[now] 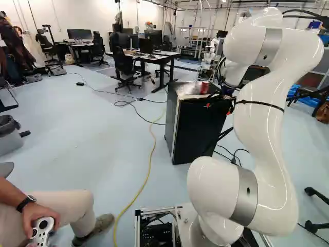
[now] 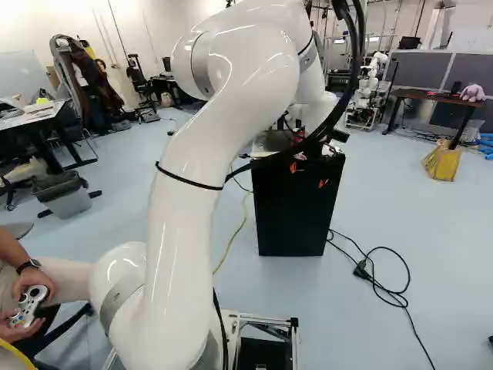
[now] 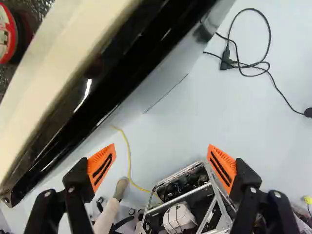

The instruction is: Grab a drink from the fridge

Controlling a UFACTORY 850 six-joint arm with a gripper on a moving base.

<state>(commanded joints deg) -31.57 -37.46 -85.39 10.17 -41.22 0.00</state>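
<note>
Arm (image 1: 259,118) arched forward, pincer (image 2: 308,175) pointing down beside black fridge (image 2: 296,220), 2 fingers (image 3: 101,168) apart

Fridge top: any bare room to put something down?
The pale strip between the red can and the fridge's glossy black edge looks bare. It is mostly clear around the can, where a whitish glare lies.

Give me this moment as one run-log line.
gripper: open, nothing between its fingers | position: near the top edge of the fridge | red can: on top of the fridge, not held
</note>
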